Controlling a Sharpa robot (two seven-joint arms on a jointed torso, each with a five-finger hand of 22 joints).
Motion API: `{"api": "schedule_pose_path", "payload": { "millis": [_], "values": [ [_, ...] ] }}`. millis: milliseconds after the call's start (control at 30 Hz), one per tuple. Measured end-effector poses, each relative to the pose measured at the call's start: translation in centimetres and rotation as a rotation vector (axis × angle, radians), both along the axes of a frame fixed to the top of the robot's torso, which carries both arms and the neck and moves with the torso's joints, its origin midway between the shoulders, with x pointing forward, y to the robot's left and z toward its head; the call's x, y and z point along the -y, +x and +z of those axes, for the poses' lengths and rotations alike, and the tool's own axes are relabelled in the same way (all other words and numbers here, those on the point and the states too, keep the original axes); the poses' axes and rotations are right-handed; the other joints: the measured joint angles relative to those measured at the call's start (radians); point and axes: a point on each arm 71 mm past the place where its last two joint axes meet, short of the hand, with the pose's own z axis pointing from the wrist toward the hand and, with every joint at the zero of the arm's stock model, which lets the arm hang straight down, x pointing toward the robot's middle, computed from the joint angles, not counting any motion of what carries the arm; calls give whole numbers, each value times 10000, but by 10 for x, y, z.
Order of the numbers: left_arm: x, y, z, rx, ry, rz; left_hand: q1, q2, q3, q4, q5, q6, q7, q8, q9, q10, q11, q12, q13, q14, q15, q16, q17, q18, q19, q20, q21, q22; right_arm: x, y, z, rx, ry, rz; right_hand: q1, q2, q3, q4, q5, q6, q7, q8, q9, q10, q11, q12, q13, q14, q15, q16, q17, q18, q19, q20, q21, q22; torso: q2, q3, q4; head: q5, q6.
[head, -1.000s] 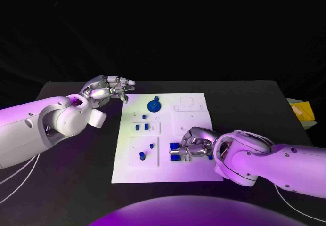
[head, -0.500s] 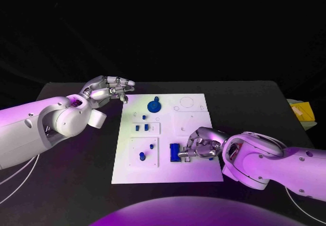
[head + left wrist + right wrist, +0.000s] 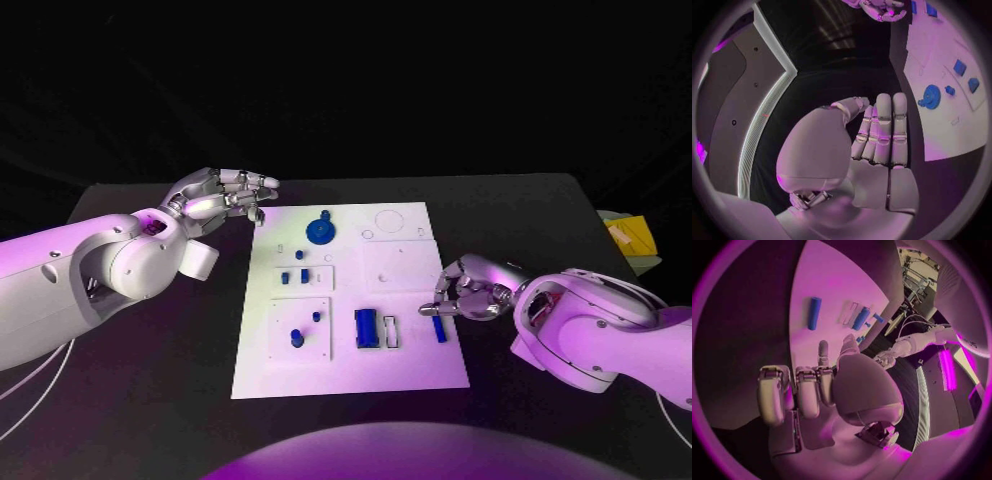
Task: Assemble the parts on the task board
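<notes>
Table [image 3: 548, 215], black: bears the task board; no hazard of its own. Task board [image 3: 411, 370], white plate at the table's middle, lying flat; risk is a nudge from the right arm, which hangs just off the board's right edge, skewing every slot at once. Left hand [image 3: 221, 193], far left, off the board's far-left corner: fingers straight and close together in the left wrist view, grasping nothing, idle; little risk unless it swings right across the gear. Right hand [image 3: 469, 293], at the board's right edge: fingers curled inward, and the right wrist view shows nothing between them, so judged clenched on nothing. Gear [image 3: 320, 232], blue, far left on the board, seated or lying flat, cannot tell which. Long bar [image 3: 366, 328], blue, near centre of the board, beside an empty-looking slot [image 3: 391, 331]. Short bar [image 3: 440, 328], blue, near right, just beside the right hand; judged the piece most at risk, since a curled finger passing over could tip it or push it off the edge. Small pieces [image 3: 299, 335], blue, in the near-left panel: too small to judge their seating.
</notes>
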Motion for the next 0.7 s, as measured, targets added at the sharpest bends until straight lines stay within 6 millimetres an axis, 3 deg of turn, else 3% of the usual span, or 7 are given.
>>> {"api": "schedule_pose_path", "payload": {
  "millis": [233, 700],
  "values": [
    [2, 0, 0, -3, -11, -35, 0, 0, 0, 0, 0, 0, 0, 0, 0, 0, 0, 0, 0, 0, 0, 0, 0, 1, 0, 0, 0, 0, 7, -6, -7, 140, -471, 116, 139, 23, -21, -21, 77, 0, 0, 0, 0, -8, 9, 27, 4, 14, 16, 0, 0, 1, 0, 0, 0, -1, -9, 3, -34, -45, 33],
    [1, 0, -1, -14, -1, -17, 0, 0, 0, 0, 0, 0, 0, 0, -1, 0, 0, 0, 0, 0, 0, 0, 0, 1, 0, 0, 0, 0, 5, -15, -22, 194, -1225, 434, 446, -71, -140, -29, 249, -32, 32, -165, 1, 20, -18, -46, 19, 17, 20, 0, 0, 0, -1, 1, -1, -3, 5, -10, -9, -101, 31]
  ]
}}
